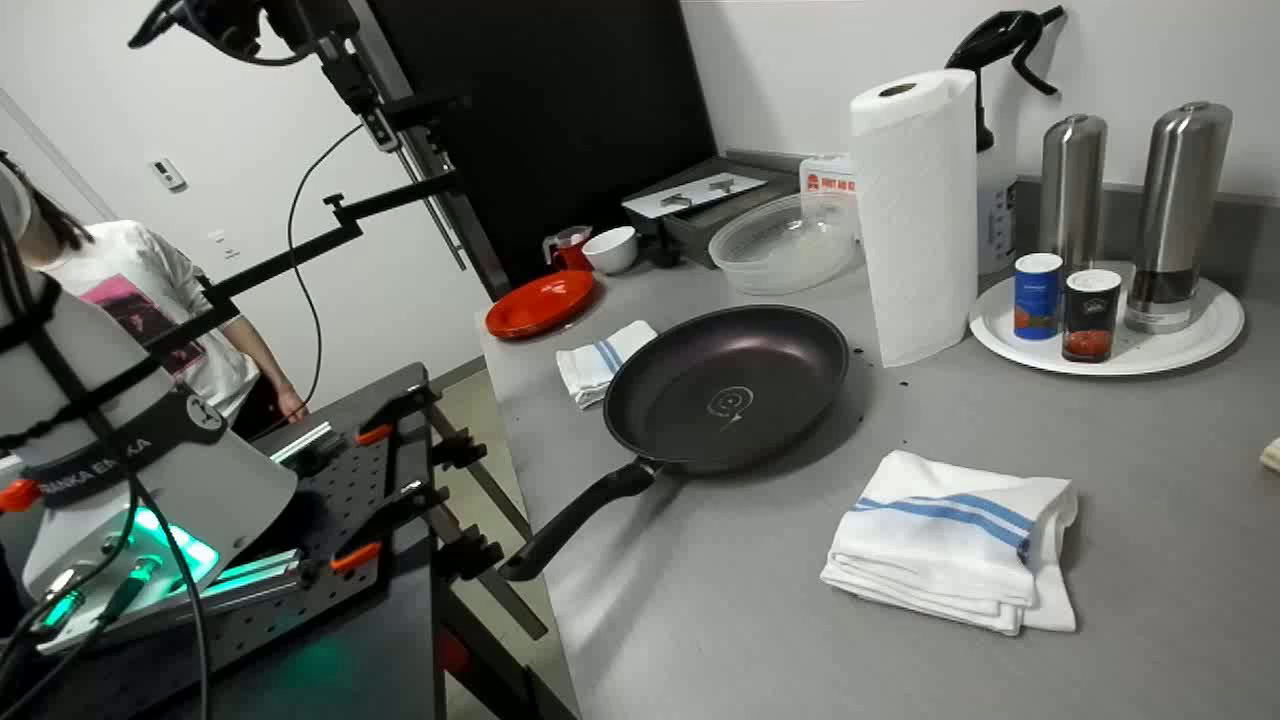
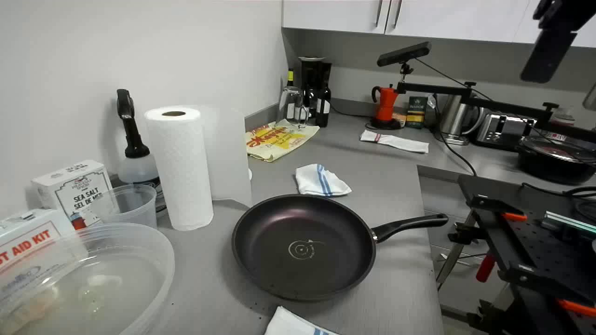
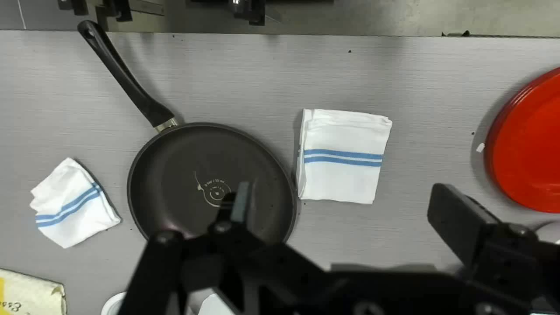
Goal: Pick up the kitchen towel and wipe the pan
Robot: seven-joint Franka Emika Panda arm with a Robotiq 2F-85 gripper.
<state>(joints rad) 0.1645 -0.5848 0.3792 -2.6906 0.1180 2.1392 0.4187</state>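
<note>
The dark round pan (image 3: 175, 166) lies on the grey counter with its long black handle toward the counter edge; it shows in both exterior views (image 1: 740, 390) (image 2: 302, 242). A folded, roughly square white kitchen towel with blue stripes (image 3: 343, 179) (image 1: 600, 362) lies right beside the pan in the wrist view; in the exterior views it shows behind the pan and cut off at the bottom (image 2: 295, 323). A second, looser striped towel (image 3: 72, 205) lies on the pan's opposite side (image 1: 940, 545) (image 2: 321, 180). My gripper (image 3: 341, 201) is open and empty above the counter, its fingers wide apart. A dark finger shows high up (image 2: 549, 53).
A red dish (image 3: 531, 144) lies beyond the square towel. A tall paper-towel roll (image 1: 915, 220), a clear plastic tub (image 2: 116, 270) and a white plate with shakers and mills (image 1: 1200, 345) stand along the wall side. The counter edge (image 3: 306, 36) runs by the pan handle.
</note>
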